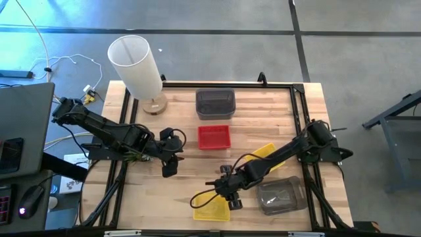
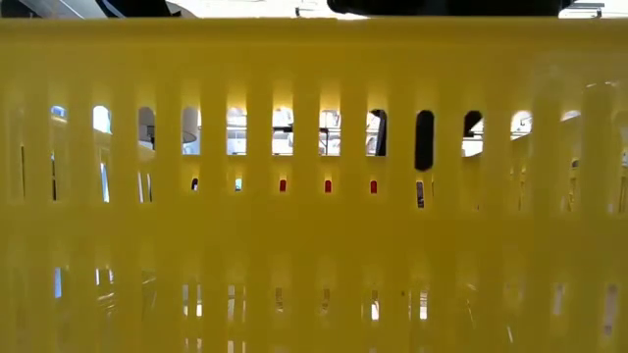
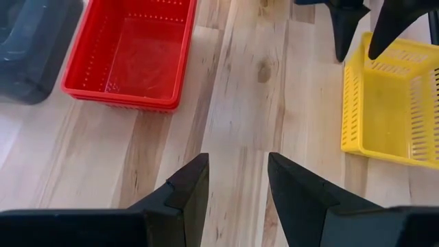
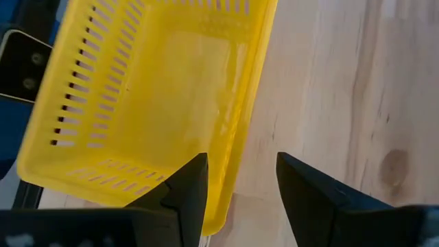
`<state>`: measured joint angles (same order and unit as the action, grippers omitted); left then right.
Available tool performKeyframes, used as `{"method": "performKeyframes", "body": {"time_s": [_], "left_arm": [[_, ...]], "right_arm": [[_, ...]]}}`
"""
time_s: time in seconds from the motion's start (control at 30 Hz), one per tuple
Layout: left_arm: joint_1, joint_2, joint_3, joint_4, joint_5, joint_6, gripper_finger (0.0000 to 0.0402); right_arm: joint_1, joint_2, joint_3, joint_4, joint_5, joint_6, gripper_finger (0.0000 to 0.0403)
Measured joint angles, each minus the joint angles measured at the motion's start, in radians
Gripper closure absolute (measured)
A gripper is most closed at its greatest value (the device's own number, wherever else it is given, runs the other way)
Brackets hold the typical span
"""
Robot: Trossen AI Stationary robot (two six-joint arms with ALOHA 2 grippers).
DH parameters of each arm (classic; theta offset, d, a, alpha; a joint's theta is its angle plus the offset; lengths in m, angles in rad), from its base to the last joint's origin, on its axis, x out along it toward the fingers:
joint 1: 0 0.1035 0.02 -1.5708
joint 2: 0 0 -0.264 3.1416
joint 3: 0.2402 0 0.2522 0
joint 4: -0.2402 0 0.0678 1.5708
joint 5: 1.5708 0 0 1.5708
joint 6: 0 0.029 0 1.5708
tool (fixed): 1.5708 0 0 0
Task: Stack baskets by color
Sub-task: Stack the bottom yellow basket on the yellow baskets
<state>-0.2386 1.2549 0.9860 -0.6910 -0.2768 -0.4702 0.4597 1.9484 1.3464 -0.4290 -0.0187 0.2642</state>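
baskets are the whole job here, and the nearest one, the front yellow basket, sits at the tabletop's near edge, so close to the low camera that its slotted wall fills that view. the right end effector hovers just above this basket's far right corner, fingers spread over one side rim and not pinching anything. just right of the front yellow basket lies a grey basket, apparently empty. beyond the front yellow basket, a second yellow basket is partly hidden under the right arm. farther still from it, near the tabletop's middle, is the red basket, empty as far as the left wrist view shows, though whether it is one or several nested i cannot tell. the left end effector waits left of the red basket, fingers spread and holding nothing. past the red one sits another grey basket, and to its left a white cylinder.

these baskets look light, thin and slightly flexible, with slick plastic; my judgement is that a pinch across one rim wall is the sensible hold, since the perforated side gives the fingers something to bite.
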Motion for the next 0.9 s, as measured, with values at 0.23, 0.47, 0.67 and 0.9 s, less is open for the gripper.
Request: {"method": "performKeyframes", "body": {"time_s": [0.23, 0.47, 0.67, 0.9], "left_arm": [[0.000, 0.000, 0.000, 0.000, 0.000, 0.002, 0.0266], [0.000, 0.000, 0.000, -0.001, 0.000, 0.002, 0.0266], [0.000, 0.000, 0.000, -0.001, 0.000, 0.002, 0.0266], [0.000, 0.000, 0.000, -0.004, 0.000, 0.002, 0.0266]], "right_arm": [[-0.006, 0.017, 0.000, -0.011, -0.001, 0.025, 0.0267], [-0.011, 0.018, 0.000, -0.071, 0.009, 0.032, 0.0365], [-0.010, 0.016, 0.000, -0.096, 0.038, -0.005, 0.0389], [-0.010, -0.007, 0.000, -0.165, 0.047, -0.063, 0.0400]]}}
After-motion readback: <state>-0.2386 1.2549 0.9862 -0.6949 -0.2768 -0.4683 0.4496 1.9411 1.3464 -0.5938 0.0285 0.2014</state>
